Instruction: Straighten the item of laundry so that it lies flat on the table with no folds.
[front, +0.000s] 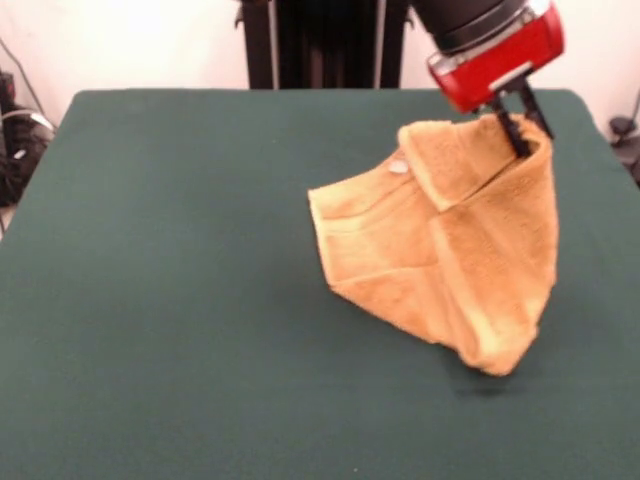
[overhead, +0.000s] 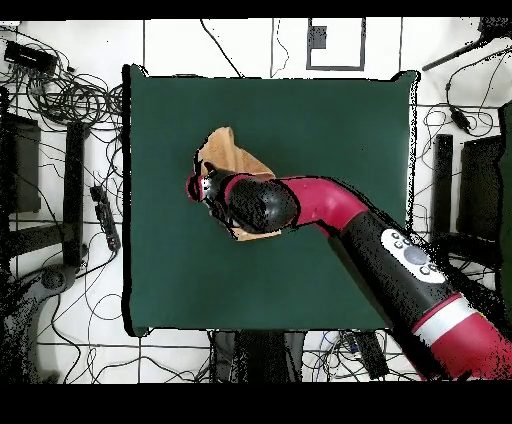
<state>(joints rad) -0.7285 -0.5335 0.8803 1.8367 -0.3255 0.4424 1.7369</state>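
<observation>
A pale wall and dark stand uprights close the scene behind a table (front: 180, 300) covered in plain dark green cloth; seen from above, cables and equipment lie on the tiled floor around it.

The jaws are pressed together on the top hem of the towel (front: 450, 260), pinching one upper edge or corner; the gripper (front: 518, 128) hangs from the red wrist and lifts that part clear of the cloth. Directly below and beside the jaws, the pinched hem folds over on itself as a flap, with the small white tag (front: 399, 167) on the woven band just beside it. Further out the golden-orange fabric hangs as a tent: one side slopes toward the middle of the table, while the lowest tip dangles toward the near edge with a small shadow beneath it, so it seems barely off the surface or just brushing it.

The hold looks meant to let gravity pull the folds open before the towel is laid down. In the overhead view the arm (overhead: 340, 215) covers most of the towel, which sits in the half of the table nearer that picture's left edge, about midway between the long edges.
</observation>
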